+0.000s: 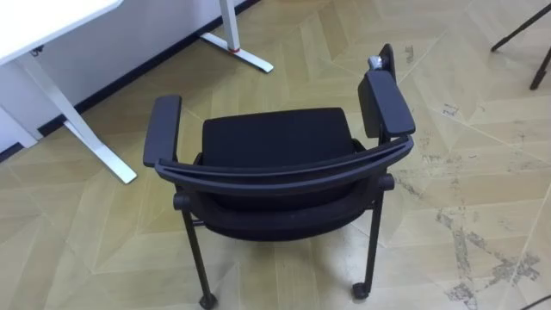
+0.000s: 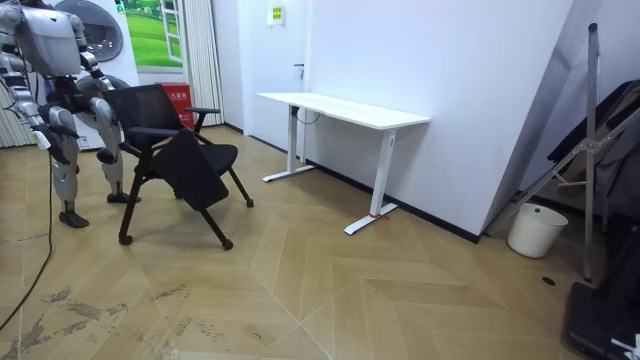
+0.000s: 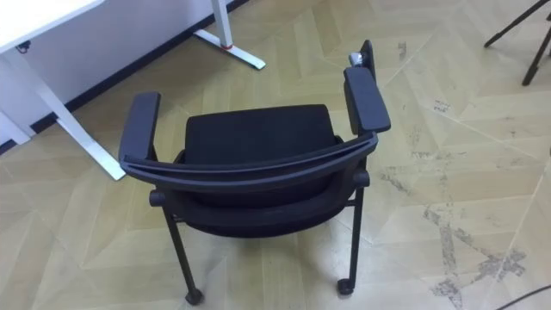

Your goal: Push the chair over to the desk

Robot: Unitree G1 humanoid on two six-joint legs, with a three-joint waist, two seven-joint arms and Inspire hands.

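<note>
Fingers unreadable, chair just ahead of the robot
The right hand (image 2: 50,132) and left hand (image 2: 104,88) are too small to tell; the black chair (image 1: 275,164) stands on the wood floor (image 1: 465,172) near the white worktop (image 1: 52,21)

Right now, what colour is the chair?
Black; the chair shows best in the left eye view.

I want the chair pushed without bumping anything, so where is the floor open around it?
Open floor lies right of the chair, up to the dark stand legs. Left and ahead is crowded: the white desk legs stand near the left armrest.
</note>
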